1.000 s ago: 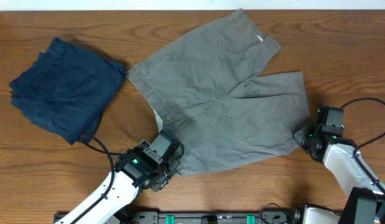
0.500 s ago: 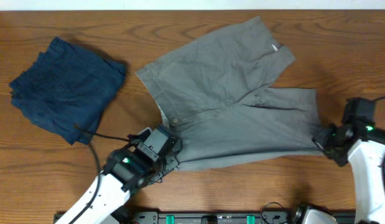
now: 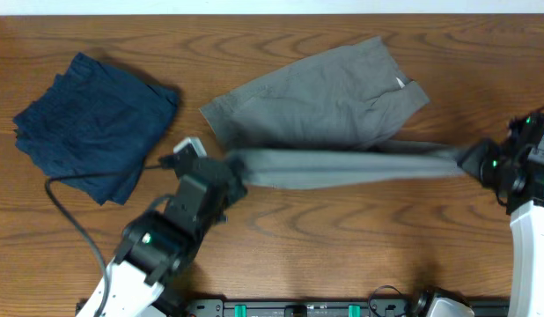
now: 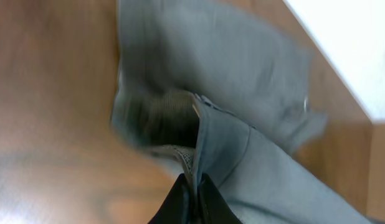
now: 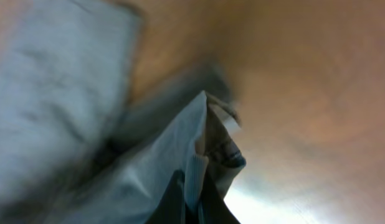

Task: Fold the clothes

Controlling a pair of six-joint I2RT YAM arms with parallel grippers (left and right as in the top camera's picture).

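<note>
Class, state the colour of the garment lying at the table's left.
The garment is dark navy blue, clearest in the overhead view.

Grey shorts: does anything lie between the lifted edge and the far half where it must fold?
Nothing visible does. The far half of the grey shorts lies bare; the navy garment rests apart. The left gripper and right gripper hold the near edge.
</note>
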